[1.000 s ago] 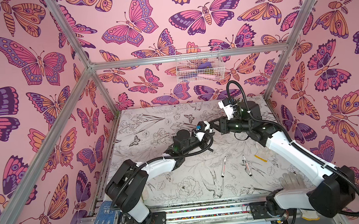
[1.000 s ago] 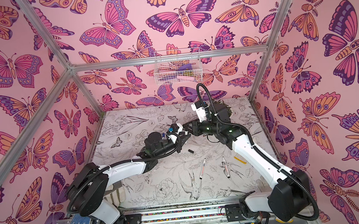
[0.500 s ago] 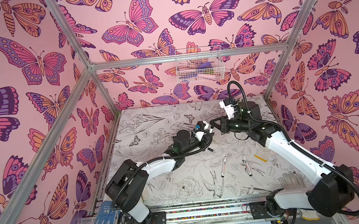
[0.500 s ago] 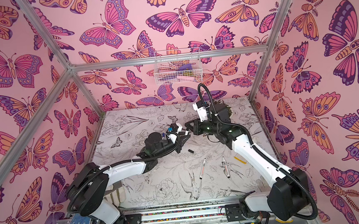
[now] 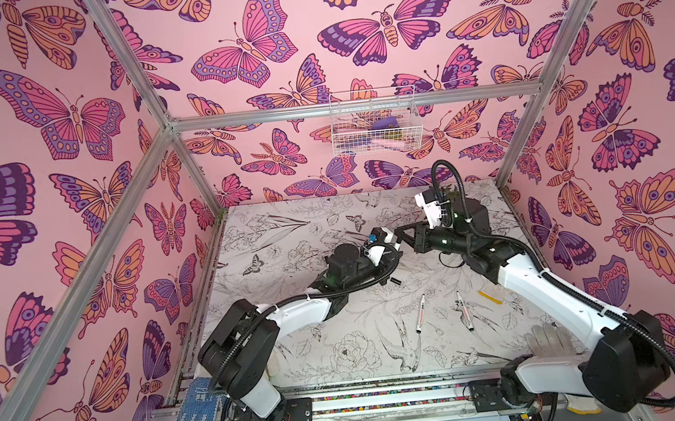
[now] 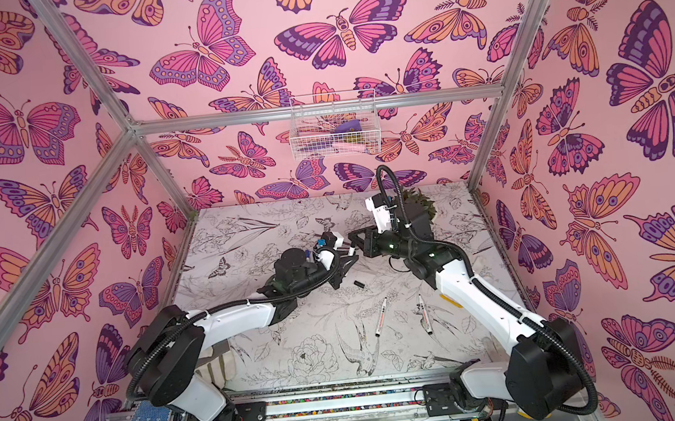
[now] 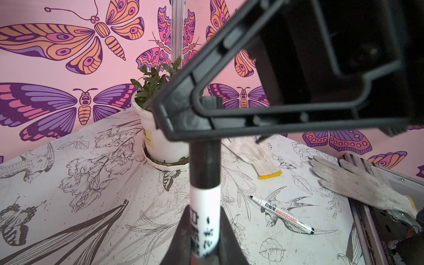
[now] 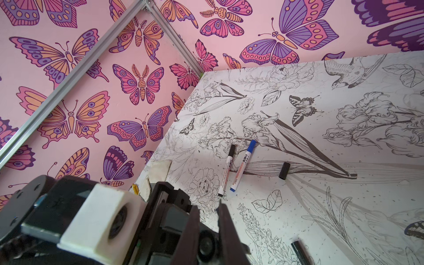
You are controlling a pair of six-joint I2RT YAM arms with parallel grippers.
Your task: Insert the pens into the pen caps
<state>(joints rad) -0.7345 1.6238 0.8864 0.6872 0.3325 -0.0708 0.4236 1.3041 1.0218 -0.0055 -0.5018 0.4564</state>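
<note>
Nearest, hanging over the front rail at the left: a blue-dotted work glove [image 5: 195, 411]. Front right, tucked against the right arm: a grey-white glove [image 5: 549, 336]. Farther in, flat on the flower-print table [image 5: 338, 336] and well apart from both grippers: an uncapped pen [image 5: 420, 314] and, near it, a second uncapped pen [image 5: 464, 312], dark tips bare, not touching. Just right of those, a knit glove [image 7: 254, 153] with a yellow cuff, largely under the right arm in both top views. Beyond the pens, a loose black cap [image 5: 395, 281] on its side, touching nothing. Seen clearly only from the right wrist, near that cap: a black-capped pen [image 8: 226, 171] and a blue-capped pen [image 8: 243, 165], side by side, close but apart. Above mid-table, tip to tip: left gripper [image 7: 204, 231] clenched on the white barrel of the held pen [image 7: 205, 206]; over that pen's front end, a fitted black cap [image 7: 204, 165], flush against the barrel, seated how deep impossible to tell; right gripper [image 8: 208, 211] pinched shut on that cap, one finger [image 7: 176, 119] laid across its far end. Farthest: a potted plant [image 7: 158, 96] in a white pot in the far right corner, and a white wire basket [image 5: 374, 123] hung on the back wall.
</note>
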